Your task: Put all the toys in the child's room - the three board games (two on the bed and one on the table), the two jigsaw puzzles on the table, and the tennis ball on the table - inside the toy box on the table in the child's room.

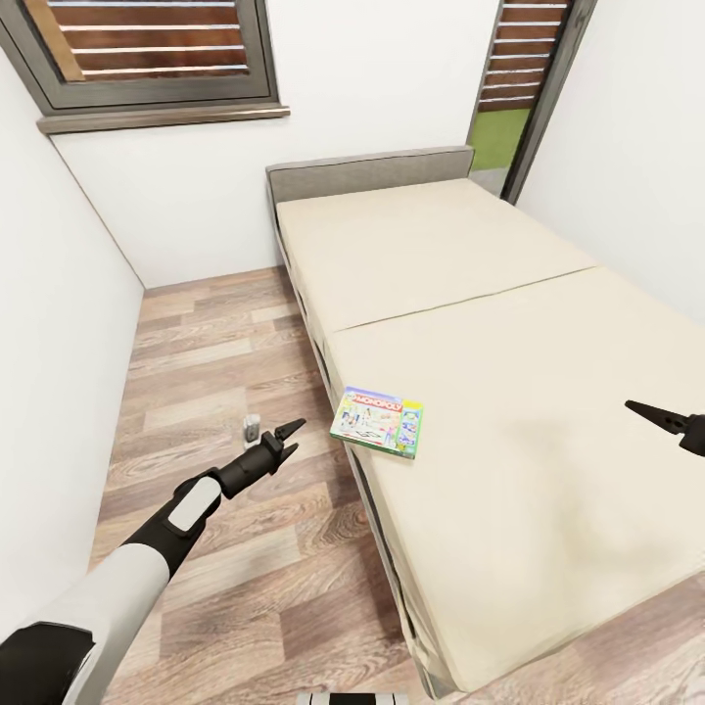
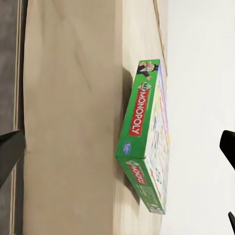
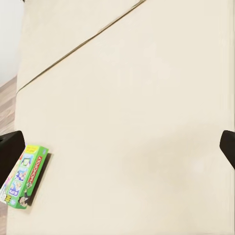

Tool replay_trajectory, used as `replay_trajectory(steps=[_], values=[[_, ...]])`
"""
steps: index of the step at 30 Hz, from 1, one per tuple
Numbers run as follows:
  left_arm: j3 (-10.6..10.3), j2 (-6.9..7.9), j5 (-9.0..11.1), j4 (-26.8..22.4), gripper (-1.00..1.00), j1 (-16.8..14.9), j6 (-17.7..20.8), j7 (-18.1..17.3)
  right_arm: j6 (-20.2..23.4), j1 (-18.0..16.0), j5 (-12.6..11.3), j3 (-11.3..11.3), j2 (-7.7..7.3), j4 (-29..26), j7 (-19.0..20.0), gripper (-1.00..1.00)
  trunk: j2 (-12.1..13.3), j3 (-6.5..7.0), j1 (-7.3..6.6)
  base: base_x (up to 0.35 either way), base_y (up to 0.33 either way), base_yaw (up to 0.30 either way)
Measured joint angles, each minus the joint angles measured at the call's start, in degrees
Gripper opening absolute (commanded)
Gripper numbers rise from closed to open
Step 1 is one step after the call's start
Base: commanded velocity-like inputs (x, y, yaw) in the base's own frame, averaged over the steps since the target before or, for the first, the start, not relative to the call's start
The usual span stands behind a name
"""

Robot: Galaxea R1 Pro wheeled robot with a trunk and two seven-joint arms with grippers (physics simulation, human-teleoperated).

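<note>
— Bedroom with white walls, plank floor, shuttered window. Beige bed along the right wall, grey headboard at the far end.

— Any toys around?

— Just one board game, the green-edged Monopoly, lying flat right at the near left edge of the mattress. Untouched so far.

— And the arms?

— Left gripper hanging over the floor just beside the bed's edge, fingers spread, empty, aimed toward the box. Right gripper out above the mattress, well apart from the game, fingers likewise parted, nothing held.

— Progress, then?

— Early, by the look of it: this game yet to be picked up and carried to the toy box. Cannot judge the remaining toys from this spot.
</note>
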Motion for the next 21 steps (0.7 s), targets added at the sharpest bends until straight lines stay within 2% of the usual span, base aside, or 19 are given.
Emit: replay_trajectory(steps=[8,21], values=[[0.1,0.04,0.0,0.2,1.00,0.0,0.0,0.0,0.0,0.0,0.0,0.0,0.02,0.0,0.0,1.00,0.0,0.00,0.00,0.000,0.000,-0.091],[0.3,0.25,0.0,1.0,1.00,-0.1,-0.1,0.3,0.0,0.0,0.0,0.0,0.03,0.0,0.0,1.00,0.0,0.00,0.00,0.000,0.000,-0.023]])
